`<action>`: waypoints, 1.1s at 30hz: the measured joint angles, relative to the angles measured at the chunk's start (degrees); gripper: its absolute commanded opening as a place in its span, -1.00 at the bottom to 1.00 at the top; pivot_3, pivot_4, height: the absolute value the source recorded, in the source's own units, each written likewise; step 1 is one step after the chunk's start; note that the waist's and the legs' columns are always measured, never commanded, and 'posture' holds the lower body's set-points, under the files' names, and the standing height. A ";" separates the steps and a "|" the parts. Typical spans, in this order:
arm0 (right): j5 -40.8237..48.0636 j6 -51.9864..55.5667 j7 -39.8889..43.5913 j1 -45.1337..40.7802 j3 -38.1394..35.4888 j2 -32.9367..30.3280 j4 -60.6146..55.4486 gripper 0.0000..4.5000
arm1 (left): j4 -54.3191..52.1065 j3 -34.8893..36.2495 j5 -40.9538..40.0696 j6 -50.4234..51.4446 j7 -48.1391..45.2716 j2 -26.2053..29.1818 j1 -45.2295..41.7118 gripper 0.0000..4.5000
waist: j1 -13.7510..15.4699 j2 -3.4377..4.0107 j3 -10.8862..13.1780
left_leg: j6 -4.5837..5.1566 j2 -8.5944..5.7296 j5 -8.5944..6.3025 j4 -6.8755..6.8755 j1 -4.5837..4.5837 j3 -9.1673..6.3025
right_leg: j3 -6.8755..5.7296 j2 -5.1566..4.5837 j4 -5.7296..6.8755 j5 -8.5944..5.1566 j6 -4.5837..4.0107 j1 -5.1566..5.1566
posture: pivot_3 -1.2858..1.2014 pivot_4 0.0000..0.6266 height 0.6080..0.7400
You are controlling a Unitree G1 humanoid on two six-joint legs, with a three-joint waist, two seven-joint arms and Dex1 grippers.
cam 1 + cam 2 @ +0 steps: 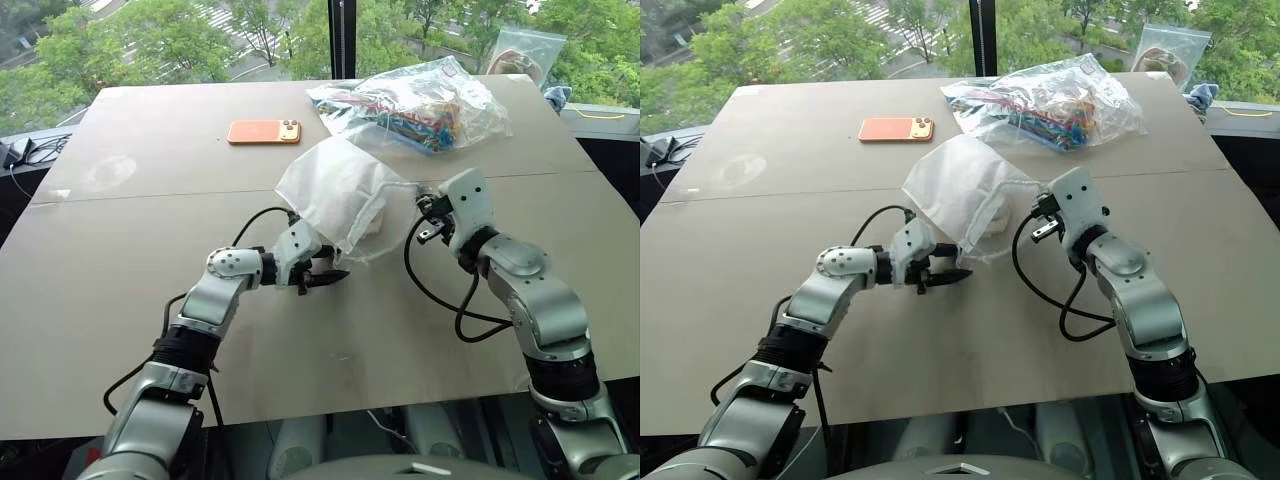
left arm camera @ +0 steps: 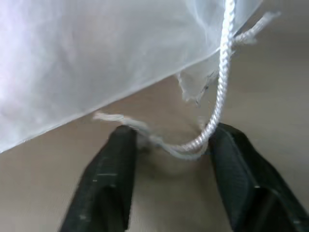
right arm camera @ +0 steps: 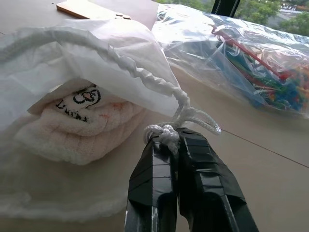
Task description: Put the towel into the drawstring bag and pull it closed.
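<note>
A wide tan worktop [image 1: 120,290] fills most of the frame, seen from above, with green treetops beyond a window along the top edge. At the centre lies the drawstring bag [image 1: 335,190], a milky translucent pouch, slightly raised and crumpled. The towel [image 3: 79,123], a cream terry roll with a small dark embroidered mark, sits inside the bag's open mouth, visible through the thin fabric.

The right hand [image 1: 432,215], right of centre, is clenched on the knotted end of the bag's white cord [image 3: 166,133]; the cord twists tightly from the knot up into the bag's gathered edge. The two black fingers are pressed together around the knot.

The left hand [image 1: 325,277], just below the bag's lower edge in the middle of the frame, points toward the right. In its wrist view, a loop of the other cord end [image 2: 212,121] hangs down from the bag and lies between its two black fingers [image 2: 108,179], which stand apart with a gap on each side of the loop; the cord brushes the inner faces, but the fingers have not clamped it.

Toward the upper centre, an orange phone [image 1: 264,131] lies flat. To the upper right sits a clear plastic bag of colourful items [image 1: 420,105], and behind it, at the far top right corner, a small clear zip bag [image 1: 525,50].
</note>
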 measured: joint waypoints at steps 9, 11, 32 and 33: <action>-0.20 -0.42 0.01 -0.12 0.52 0.23 0.20 -1.00 | -0.23 2.36 -3.15 5.49 1.57 -1.47 0.32 -0.99 | -0.27 0.00 0.00 | 0.00 0.00 0.00 0.00 0.01 -0.02 | -0.01 0.00 0.01 0.00 0.00 0.00 | 0.03 -0.52 1.00; -0.24 -0.72 0.03 -0.26 0.46 0.05 0.33 -1.00 | -1.30 4.27 -3.82 5.83 2.18 -1.02 1.35 -0.99 | -0.65 0.00 0.00 | 0.00 0.00 0.00 0.00 0.00 -0.02 | -0.01 0.00 0.01 0.00 0.00 0.00 | 0.03 -0.52 1.00; 3.00 -15.31 -1.48 -32.12 -12.13 -5.69 12.18 -1.00 | 13.80 19.94 3.11 -7.32 37.26 1.08 -36.72 -0.99 | -1.17 -0.01 0.02 | -0.01 -0.10 0.00 -0.17 -0.09 -0.02 | -0.09 -0.12 -0.12 0.02 0.01 -0.07 | 0.03 -0.52 1.00; 2.96 -15.57 -1.47 -32.60 -12.43 -6.14 12.73 -1.00 | 16.19 20.21 3.79 -7.90 38.57 1.86 -38.06 -0.99 | -1.30 -0.01 0.02 | -0.01 -0.10 0.00 -0.18 -0.07 -0.01 | -0.08 -0.12 -0.11 0.02 0.01 -0.08 | 0.03 -0.52 1.00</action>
